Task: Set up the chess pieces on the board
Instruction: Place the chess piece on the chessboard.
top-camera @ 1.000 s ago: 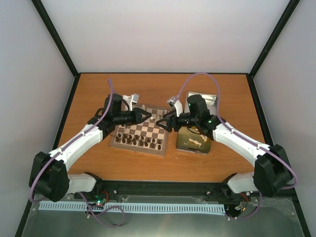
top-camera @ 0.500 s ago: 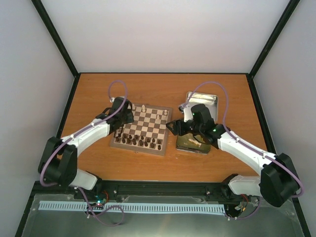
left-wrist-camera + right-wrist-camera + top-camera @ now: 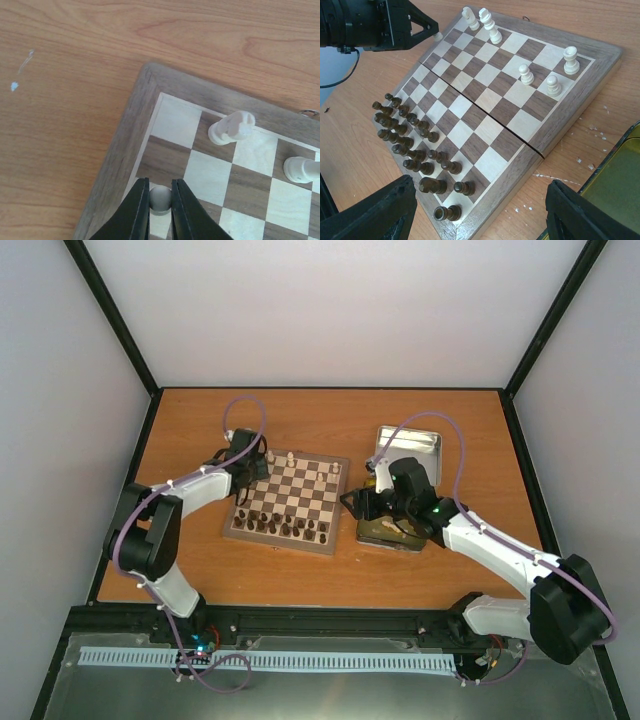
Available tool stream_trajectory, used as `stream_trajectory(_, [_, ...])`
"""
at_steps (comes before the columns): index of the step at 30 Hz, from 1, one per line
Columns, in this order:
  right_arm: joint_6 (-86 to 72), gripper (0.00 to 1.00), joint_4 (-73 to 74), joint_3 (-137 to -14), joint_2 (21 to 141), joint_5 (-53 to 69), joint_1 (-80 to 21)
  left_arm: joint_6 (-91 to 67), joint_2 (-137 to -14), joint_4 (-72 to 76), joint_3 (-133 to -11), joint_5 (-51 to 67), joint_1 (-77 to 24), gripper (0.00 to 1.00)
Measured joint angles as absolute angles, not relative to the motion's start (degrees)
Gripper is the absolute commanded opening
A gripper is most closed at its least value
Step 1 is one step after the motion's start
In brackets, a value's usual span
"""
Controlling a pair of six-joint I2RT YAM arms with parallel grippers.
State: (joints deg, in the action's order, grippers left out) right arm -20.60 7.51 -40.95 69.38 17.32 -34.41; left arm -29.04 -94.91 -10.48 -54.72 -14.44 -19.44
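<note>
While the L claw (image 3: 160,184) is clamped on a cream pawn (image 3: 160,199), its dark fingers (image 3: 137,212) pinch the pawn's round head from both sides, no gap left. Right under the tips lies the board (image 3: 125,150), far-left corner: the pawn is over a light square in the edge column, just inside the tan border. Can't tell if its base touches the wood. Ahead & to the right of this claw, 2 white pieces (image 3: 232,127) stand on the back row, clear of the fingers & apart from each other. Left of the claw: bare table (image 3: 60,125) w/ a couple of pale flecks.

R claw (image 3: 480,189) is wide open, nothing betw. its fingers. It hangs just off the board's near-right corner, tips pointed across the squares. Ahead-left of it the dark pieces (image 3: 410,145) stand packed in 2 rows along the near edge. Ahead-right, 3 more white ones stand spread over a few squares, not in a line. Far ahead, at the opposite corner, the L claw shows w/ the pawn at its tip. Just right of the R claw is the edge of a gold tin (image 3: 620,190). The top view puts the tin under that arm's wrist, w/ a silver lid (image 3: 425,445) beyond it. The 2 claws are well apart, board betw. them.
</note>
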Motion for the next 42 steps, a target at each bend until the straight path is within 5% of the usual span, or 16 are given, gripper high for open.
stream_trajectory(18, [-20.6, 0.71, 6.8, -40.5, 69.4, 17.3, -34.4, -24.4, -100.9, -6.5, -56.9, -15.4, -19.4, 0.11])
stream_trajectory(32, [-21.2, 0.71, 7.6, -39.4, 68.0, 16.5, -34.4, -23.4, -101.2, -6.6, -56.9, -15.4, -19.4, 0.43])
stream_trajectory(42, [-27.7, 0.7, 16.1, -39.5, 64.3, 6.8, -34.3, -23.6, -84.6, -11.0, -56.8, -14.9, -19.4, 0.56])
